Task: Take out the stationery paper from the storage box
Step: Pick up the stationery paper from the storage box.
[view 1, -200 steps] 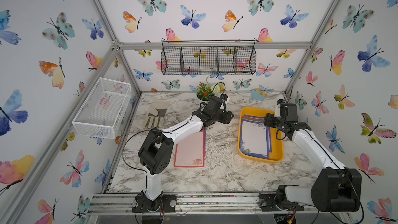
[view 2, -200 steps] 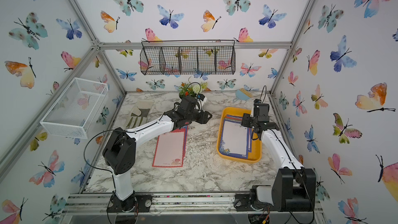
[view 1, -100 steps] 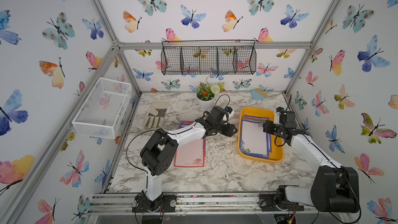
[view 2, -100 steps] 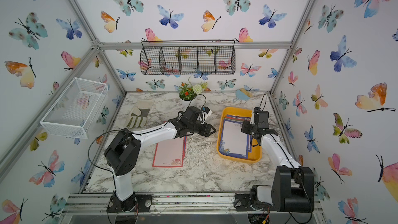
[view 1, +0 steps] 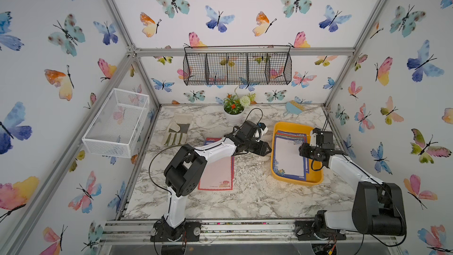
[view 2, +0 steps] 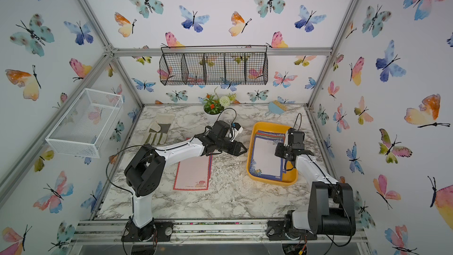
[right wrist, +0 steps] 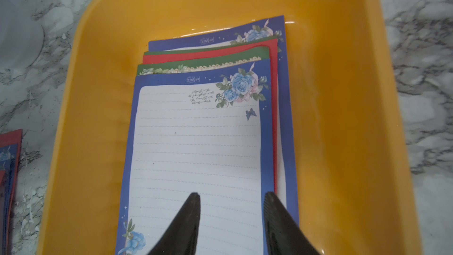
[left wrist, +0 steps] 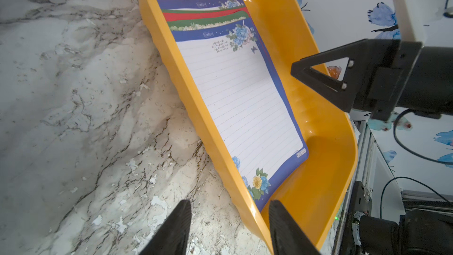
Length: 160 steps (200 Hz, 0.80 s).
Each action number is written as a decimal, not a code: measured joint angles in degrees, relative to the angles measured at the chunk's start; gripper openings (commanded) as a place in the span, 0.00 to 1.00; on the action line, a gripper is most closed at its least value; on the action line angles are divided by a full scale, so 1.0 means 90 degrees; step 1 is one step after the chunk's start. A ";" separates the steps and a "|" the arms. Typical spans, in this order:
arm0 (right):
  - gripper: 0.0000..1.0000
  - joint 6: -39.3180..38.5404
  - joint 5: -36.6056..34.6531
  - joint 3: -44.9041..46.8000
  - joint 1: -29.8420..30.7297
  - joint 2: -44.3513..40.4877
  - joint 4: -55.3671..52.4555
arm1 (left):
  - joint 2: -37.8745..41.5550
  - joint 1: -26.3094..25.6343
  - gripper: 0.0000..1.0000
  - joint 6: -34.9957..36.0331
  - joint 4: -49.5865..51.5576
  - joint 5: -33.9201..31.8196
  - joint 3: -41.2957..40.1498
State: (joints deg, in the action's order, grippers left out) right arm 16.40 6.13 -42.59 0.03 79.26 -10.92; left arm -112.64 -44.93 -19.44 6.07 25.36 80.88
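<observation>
Paper stack [view 1: 289, 158] lying flat in the yellow box [view 1: 316, 180], at 3 o'clock on the surface [view 1: 245, 199]. Your right tool [right wrist: 231, 193] hangs over the top blue-bordered sheet, jaws spread, pinching nothing. Your left tool [left wrist: 229, 202], also spread, faces the box's 9 o'clock wall. Expect light, limp, slippery sheets; pinch the top one by its 3 o'clock edge.

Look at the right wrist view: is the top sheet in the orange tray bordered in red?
No. The top sheet in the tray has a blue border; red shows only beneath it.
</observation>
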 measured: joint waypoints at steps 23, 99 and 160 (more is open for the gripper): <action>0.46 0.0039 0.0039 0.0000 -0.0041 0.0289 0.0032 | -0.0053 0.0002 0.54 -0.0049 0.0104 0.0039 0.0005; 0.47 0.0112 -0.0010 0.0000 -0.0092 0.0743 0.0080 | -0.0308 0.0002 0.54 -0.0134 0.0270 0.0056 0.0134; 0.43 0.0114 0.0000 0.0000 -0.0124 0.0884 0.0085 | -0.0362 0.0000 0.54 -0.0172 0.0357 0.0325 0.0194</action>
State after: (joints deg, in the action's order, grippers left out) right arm 17.43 6.13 -42.59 -1.08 87.22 -10.15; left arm -115.90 -44.93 -20.99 9.28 28.29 82.63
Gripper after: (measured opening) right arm 0.445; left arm 0.541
